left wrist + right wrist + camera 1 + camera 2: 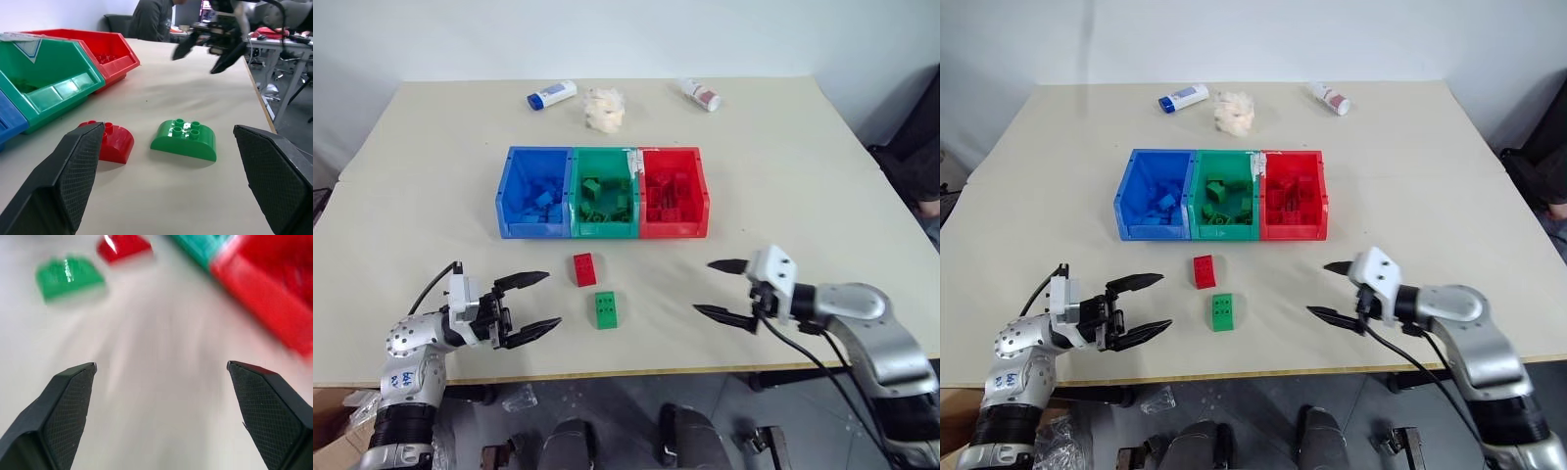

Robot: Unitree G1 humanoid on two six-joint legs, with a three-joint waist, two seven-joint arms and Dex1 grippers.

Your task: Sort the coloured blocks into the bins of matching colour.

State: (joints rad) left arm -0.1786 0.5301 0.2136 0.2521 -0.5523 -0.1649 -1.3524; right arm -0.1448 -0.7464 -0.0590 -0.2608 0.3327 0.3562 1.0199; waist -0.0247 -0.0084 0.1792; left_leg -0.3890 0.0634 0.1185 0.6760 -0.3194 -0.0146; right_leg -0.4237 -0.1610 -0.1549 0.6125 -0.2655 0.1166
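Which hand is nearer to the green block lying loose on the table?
Left. The left hand sits open just to the robot's left of the green block. The right hand, also open, is clearly farther off on the other side.

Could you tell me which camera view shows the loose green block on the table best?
The left wrist view: the green block lies close and sharp, studs visible, between the open left end effector's fingers. Both eye views show it small from above; the right wrist view shows it blurred.
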